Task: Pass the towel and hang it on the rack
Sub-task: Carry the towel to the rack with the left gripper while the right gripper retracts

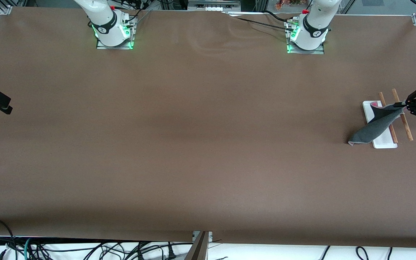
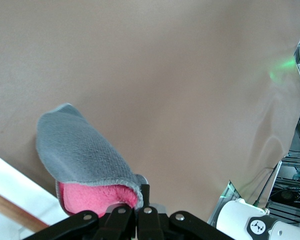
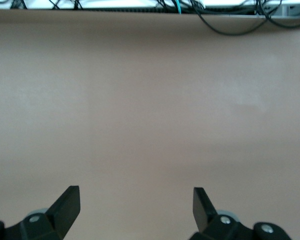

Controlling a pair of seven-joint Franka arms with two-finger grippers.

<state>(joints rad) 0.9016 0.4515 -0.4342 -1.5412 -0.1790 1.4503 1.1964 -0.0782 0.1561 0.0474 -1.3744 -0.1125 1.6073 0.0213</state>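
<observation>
A grey towel with a pink underside drapes across the rack, its low corner trailing onto the brown table at the left arm's end. The left gripper, clenched on the towel's upper corner, hangs over the wooden rods. The right gripper moves, fingers spread, at the table's right-arm end.

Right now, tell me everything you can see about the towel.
The towel is a small soft cloth, dark grey and fuzzy on one face, pink-red on the other, with a thin light edge trim. The left gripper is shut on one corner, its fingers pinching it over the rack at the left arm's end of the table. From there it drapes across the rack's rods and white base, sloping down toward the front camera, its lower end seemingly reaching the table. Nothing else touches it.
</observation>
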